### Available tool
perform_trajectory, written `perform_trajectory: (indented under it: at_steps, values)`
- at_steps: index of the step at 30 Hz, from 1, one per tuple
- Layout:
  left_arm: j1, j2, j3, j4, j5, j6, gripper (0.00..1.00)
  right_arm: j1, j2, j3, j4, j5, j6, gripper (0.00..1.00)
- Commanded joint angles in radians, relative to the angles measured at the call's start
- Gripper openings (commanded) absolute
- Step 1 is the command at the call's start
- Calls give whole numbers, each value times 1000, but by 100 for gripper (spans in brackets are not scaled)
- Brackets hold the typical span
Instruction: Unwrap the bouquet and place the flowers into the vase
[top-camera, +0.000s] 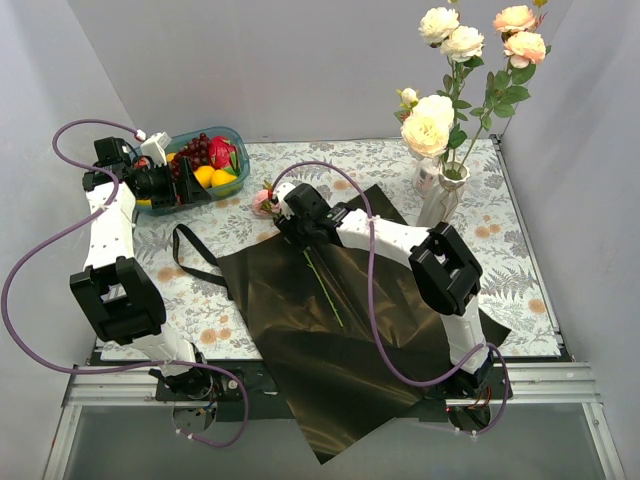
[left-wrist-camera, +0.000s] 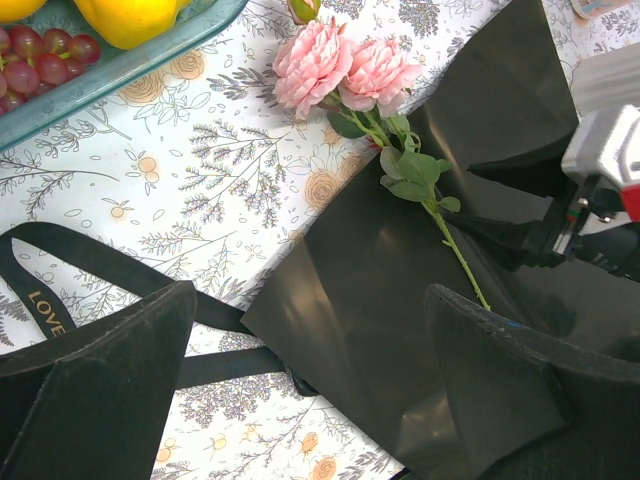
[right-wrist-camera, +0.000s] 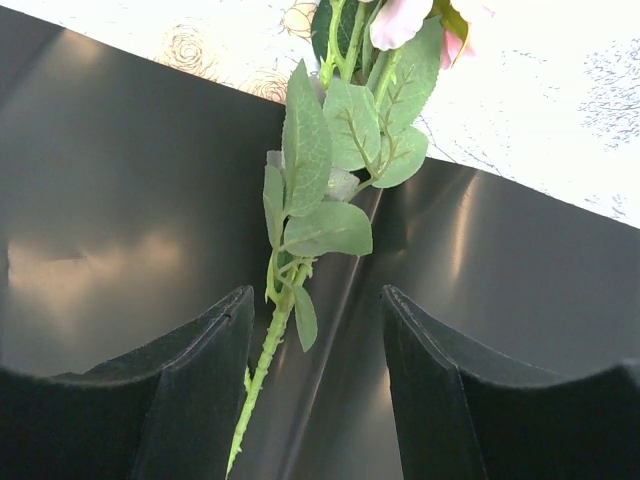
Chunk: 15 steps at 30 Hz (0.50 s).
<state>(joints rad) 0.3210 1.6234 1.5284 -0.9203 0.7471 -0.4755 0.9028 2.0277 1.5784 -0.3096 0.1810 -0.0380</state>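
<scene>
Our right pincer (right-wrist-camera: 315, 305) straddles the stem (right-wrist-camera: 270, 335) of the pink rose (left-wrist-camera: 340, 65), fingers apart, not clamped (placed, we judge, for a pickup). The rose lies on the opened black paper (top-camera: 300, 320) on the tabletop (top-camera: 520, 260). The vase (top-camera: 438, 200) holds the other roses (top-camera: 440, 120). The left pincer (left-wrist-camera: 308, 300) hangs wide apart, empty.

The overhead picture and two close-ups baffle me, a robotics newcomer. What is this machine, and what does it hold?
Two robot arms are bolted at the near edge of the table. One camera looks down from above; each close-up comes from a wrist camera, the dark shapes being that arm's fingers. On it: opened black paper, a ribbon, a fruit bowl, a vase of roses. Nothing is held: the left gripper is open, the right gripper straddles the stem of a pink rose, jaws apart.
</scene>
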Motion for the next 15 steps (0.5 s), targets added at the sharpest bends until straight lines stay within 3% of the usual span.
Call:
perform_trajectory:
  at_steps: [1,15]
  values:
    - [4,-26,4,-11,12,12,98,-13,43,46,27,-29,27,61]
    - [4,-54,-7,-20,8,55,98,-15,25,-61,40,-48,46,62]
